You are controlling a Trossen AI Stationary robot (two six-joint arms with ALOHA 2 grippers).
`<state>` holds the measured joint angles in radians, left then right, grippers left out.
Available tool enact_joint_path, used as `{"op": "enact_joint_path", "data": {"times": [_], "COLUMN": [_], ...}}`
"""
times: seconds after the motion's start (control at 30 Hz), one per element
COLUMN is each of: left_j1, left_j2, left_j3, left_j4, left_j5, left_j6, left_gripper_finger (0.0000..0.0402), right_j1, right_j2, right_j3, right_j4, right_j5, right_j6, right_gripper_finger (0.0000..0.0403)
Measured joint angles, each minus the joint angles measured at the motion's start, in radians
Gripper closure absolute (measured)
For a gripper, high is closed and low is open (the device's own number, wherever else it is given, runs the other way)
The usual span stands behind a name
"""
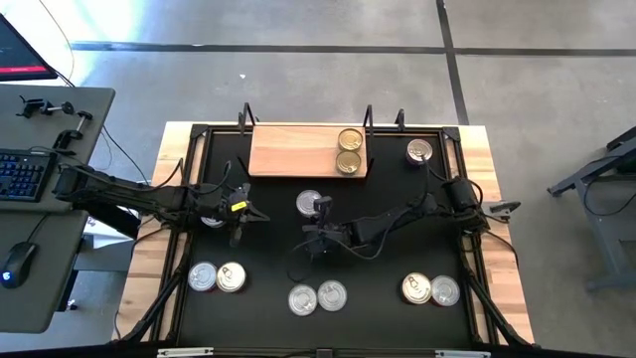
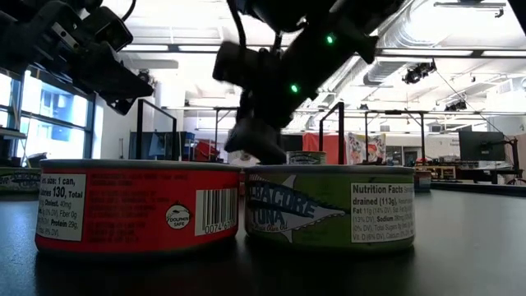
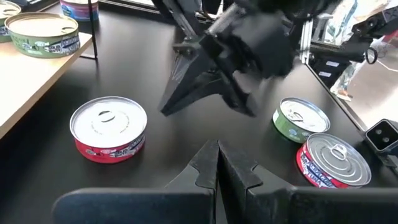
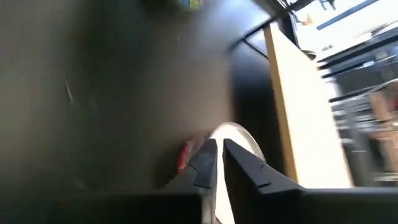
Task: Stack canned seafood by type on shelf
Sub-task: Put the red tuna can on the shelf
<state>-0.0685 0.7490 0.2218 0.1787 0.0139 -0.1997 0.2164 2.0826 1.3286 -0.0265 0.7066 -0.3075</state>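
Left tool (image 1: 241, 211): over the black mat (image 1: 397, 259) on the wooden desk (image 1: 497, 288), left of centre. Its dark fingers (image 3: 211, 165) are pressed together in its own wrist view, with nothing between them.

Right tool (image 1: 316, 237): near mat centre, well to the right of the left tool. Its fingers (image 4: 239, 163) are nearly together with a thin gap, and nothing is gripped. Just ahead of the tips lies a low round tin with a red label and silver lid (image 1: 310, 203), blurred in the right wrist view, where it sits beside the edge of the board.

Shelf: a flat, light-brown wooden board (image 1: 293, 151) at the far edge of the mat, beyond both tools. Two gold-lidded round tins (image 1: 349, 150) sit touching at its right end. The rest of the board is bare.

Other tins, all on the mat:
- One silver-lidded tin (image 1: 419, 150) just right of the board.
- A pair, one silver and one pale gold, near-side of the left tool.
- A silver pair (image 1: 317, 296) near-side of the right tool.
- A pair (image 1: 430, 289), one gold and one silver, toward the right near corner.

Low view: a red-labelled tin (image 2: 138, 205) and a green-labelled tuna tin (image 2: 329, 205) stand touching, side by side.
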Motion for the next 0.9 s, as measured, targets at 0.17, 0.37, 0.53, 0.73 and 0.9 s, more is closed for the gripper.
{"op": "enact_joint_path", "data": {"times": [0.17,0.37,0.53,0.73,0.9], "left_j1": [0.000,-0.001,-0.017,-0.051,-0.071], "left_j2": [0.000,0.000,0.000,0.006,0.007], "left_j3": [0.000,0.000,0.000,0.000,0.000], "left_j4": [0.006,0.002,0.000,0.001,0.000], "left_j5": [0.000,0.000,0.000,-0.004,-0.010], "left_j6": [0.010,0.006,0.002,-0.008,-0.008], "left_gripper_finger": [0.0402,0.0401,0.0401,0.0401,0.0402], "right_j1": [-0.069,-0.137,-0.149,-0.115,-0.088], "right_j2": [0.004,0.006,0.016,0.068,0.074], "right_j3": [-0.001,-0.001,-0.001,0.006,0.007], "right_j4": [0.009,-0.047,-0.089,-0.133,-0.146], "right_j5": [-0.230,-0.295,-0.335,-0.200,-0.126], "right_j6": [0.155,0.198,0.107,-0.017,0.012], "right_gripper_finger": [0.0309,0.0253,0.0293,0.0390,0.0394]}}
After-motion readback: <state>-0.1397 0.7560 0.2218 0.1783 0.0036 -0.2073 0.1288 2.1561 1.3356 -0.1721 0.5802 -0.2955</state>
